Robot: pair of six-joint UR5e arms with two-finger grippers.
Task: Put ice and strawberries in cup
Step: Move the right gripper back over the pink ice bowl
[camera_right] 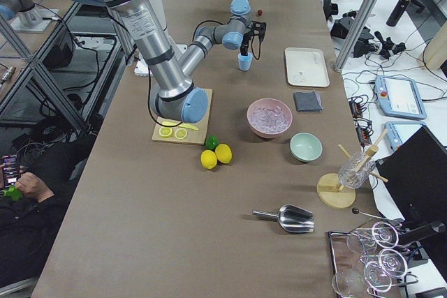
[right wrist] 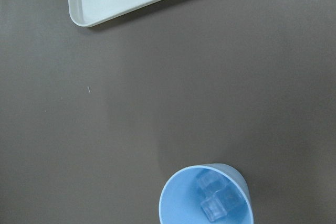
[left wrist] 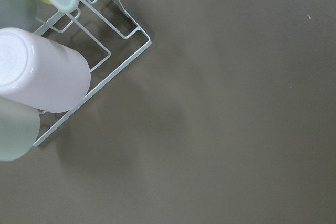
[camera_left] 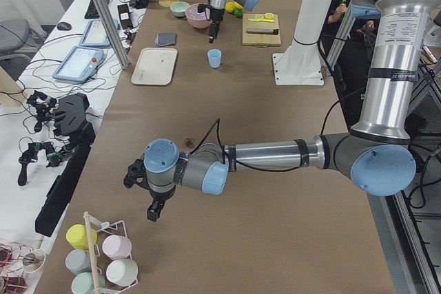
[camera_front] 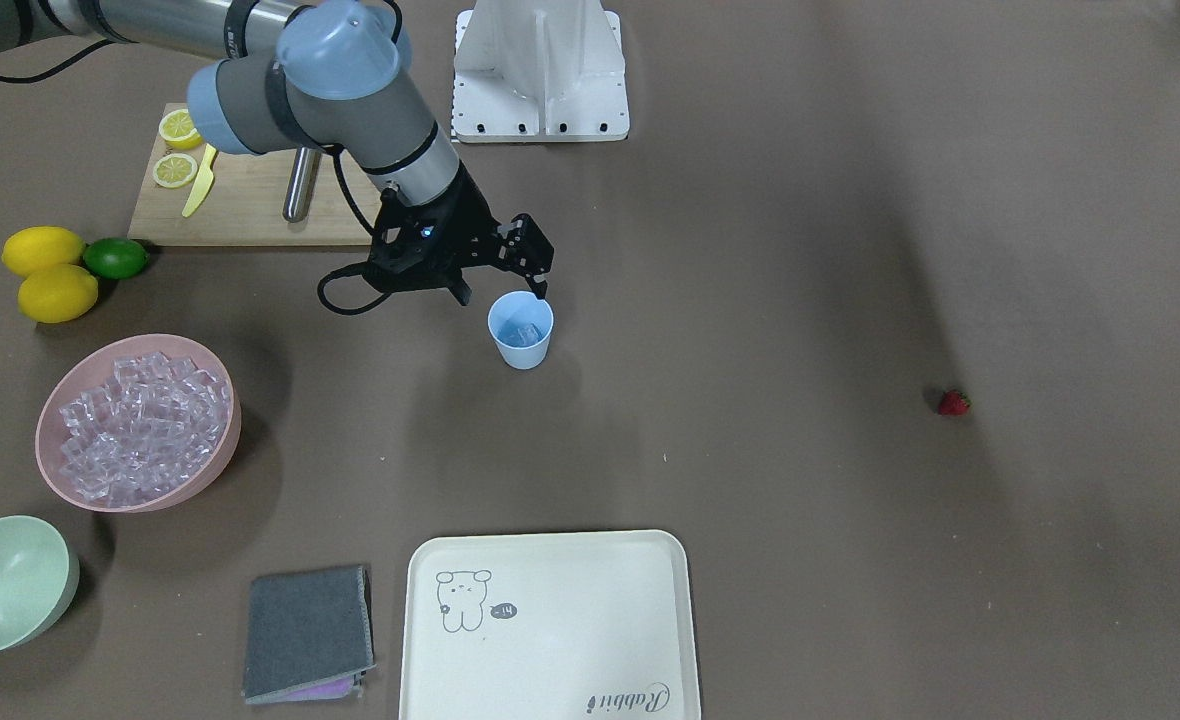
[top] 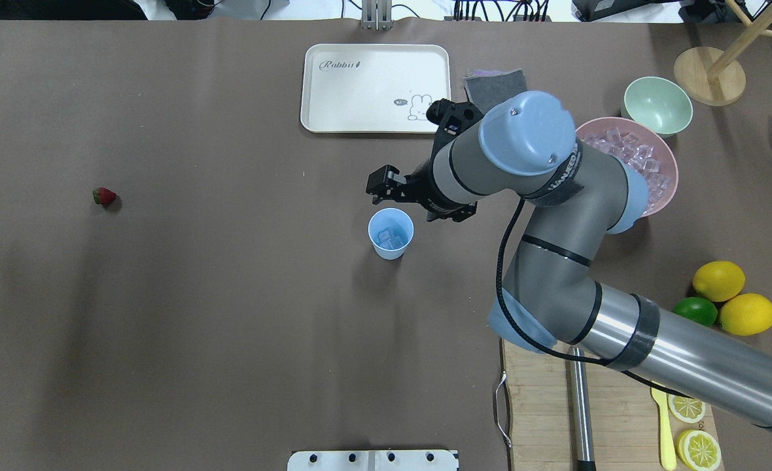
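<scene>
The light blue cup stands upright mid-table with a few clear ice cubes inside. More ice fills a pink bowl. My right gripper hangs just above the cup's robot-side rim, open and holding nothing. One small red strawberry lies alone on the table, far toward my left side. My left gripper appears only in the exterior left view, well above the table near a cup rack, well away from the strawberry. I cannot tell whether it is open or closed.
A cream tray and a grey cloth lie at the operators' edge. A pale green bowl sits beside the pink bowl. Two lemons, a lime and a cutting board with lemon halves are on my right.
</scene>
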